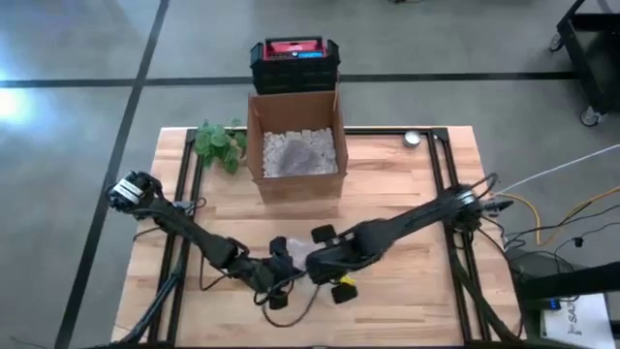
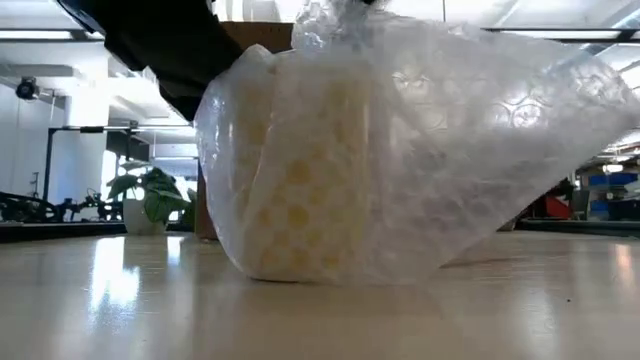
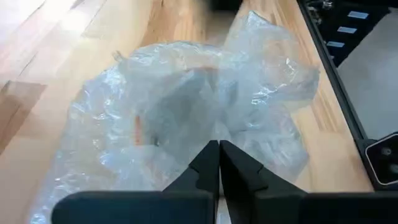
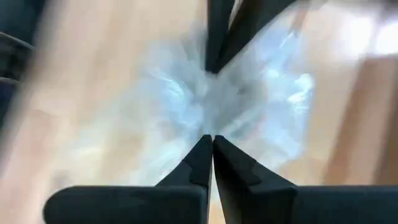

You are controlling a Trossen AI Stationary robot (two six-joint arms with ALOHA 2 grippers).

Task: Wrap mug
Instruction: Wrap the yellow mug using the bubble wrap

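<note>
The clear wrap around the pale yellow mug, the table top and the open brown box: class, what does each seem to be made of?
The clear wrap looks like thin glossy plastic bubble film: round cells show, and it crinkles. The pale yellow mug inside is too veiled to judge. The table top appears to be light varnished wood, with plank lines and glare. The open brown box looks like matte cardboard.

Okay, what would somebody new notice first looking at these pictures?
A yellowish mug bundled in bubble wrap stands on the table's front half, filling the low view. Both grippers, left and right, meet over it with fingers shut. Behind, an open cardboard box holds packing fill.
</note>
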